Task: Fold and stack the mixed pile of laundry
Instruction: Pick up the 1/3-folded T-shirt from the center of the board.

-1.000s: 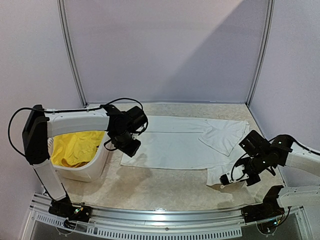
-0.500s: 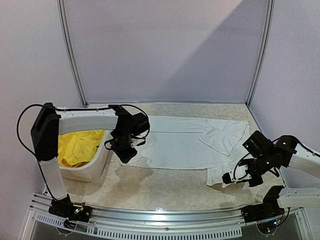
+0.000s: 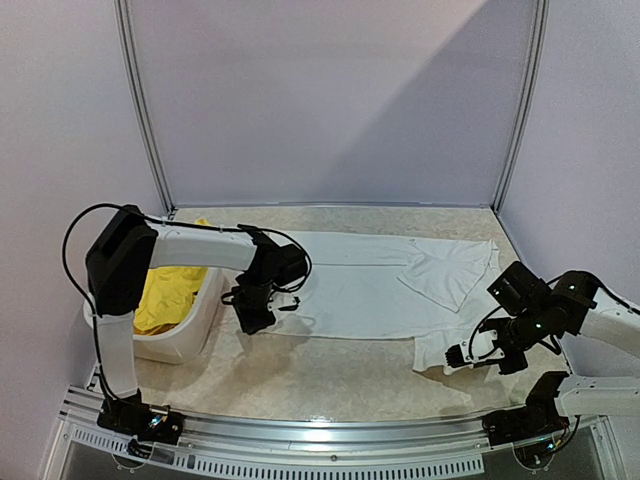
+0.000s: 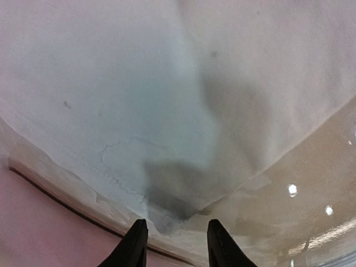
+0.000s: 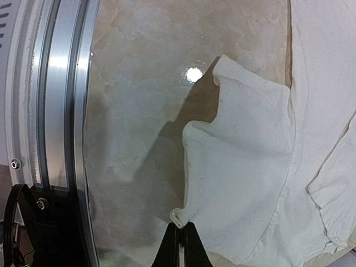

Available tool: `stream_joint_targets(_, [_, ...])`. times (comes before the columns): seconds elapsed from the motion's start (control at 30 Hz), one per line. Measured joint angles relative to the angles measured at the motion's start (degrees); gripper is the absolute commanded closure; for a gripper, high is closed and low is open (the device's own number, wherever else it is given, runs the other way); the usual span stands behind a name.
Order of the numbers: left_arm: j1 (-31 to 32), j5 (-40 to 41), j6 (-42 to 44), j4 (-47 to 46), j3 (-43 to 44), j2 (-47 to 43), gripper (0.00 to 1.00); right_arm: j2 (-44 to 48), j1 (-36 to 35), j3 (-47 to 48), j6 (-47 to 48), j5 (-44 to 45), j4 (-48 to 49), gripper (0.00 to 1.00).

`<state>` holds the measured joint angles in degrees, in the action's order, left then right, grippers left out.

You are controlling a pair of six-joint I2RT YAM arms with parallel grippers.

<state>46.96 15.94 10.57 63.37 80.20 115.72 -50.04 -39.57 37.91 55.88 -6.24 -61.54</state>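
A white T-shirt (image 3: 360,290) lies spread flat across the middle of the table. My left gripper (image 3: 254,320) points down at its near left corner. In the left wrist view the shirt (image 4: 167,83) fills the frame, and my left gripper (image 4: 175,242) stands open with the shirt's corner just ahead of the gap. My right gripper (image 3: 453,361) is low at the shirt's near right. In the right wrist view my right gripper (image 5: 181,233) is shut on the curled hem of the sleeve (image 5: 239,167). Yellow shorts (image 3: 168,292) lie in the basket.
A white plastic basket (image 3: 196,335) stands at the left, close beside the left arm. A metal rail (image 3: 330,440) runs along the near edge, also seen in the right wrist view (image 5: 55,111). Walls enclose the table at the back and sides.
The left arm has swung down and nearer, from above the shirt's left end to the shirt's near left corner, its jaws slightly narrower. The right gripper keeps its hold on the sleeve, hardly moved.
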Motion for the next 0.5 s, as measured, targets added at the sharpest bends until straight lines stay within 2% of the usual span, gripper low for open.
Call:
stream_joint_targets(0.17, [0.02, 0.22, 1.84, -0.72, 0.22, 2.08, 0.73, 0.11, 0.17, 0.0, -0.15, -0.04, 0.0, 1.0])
stream_joint_targets(0.37, [0.13, 1.86, 3.1, -0.15, 0.44, 2.89, 0.98, 0.13, 0.37, 0.0, -0.22, -0.04, 0.0, 1.0])
stream_joint_targets(0.5, [0.17, 3.3, 3.15, -0.26, 0.44, 3.06, 1.0, 0.52, 1.51, 0.31, -0.39, 0.09, -0.22, 1.0])
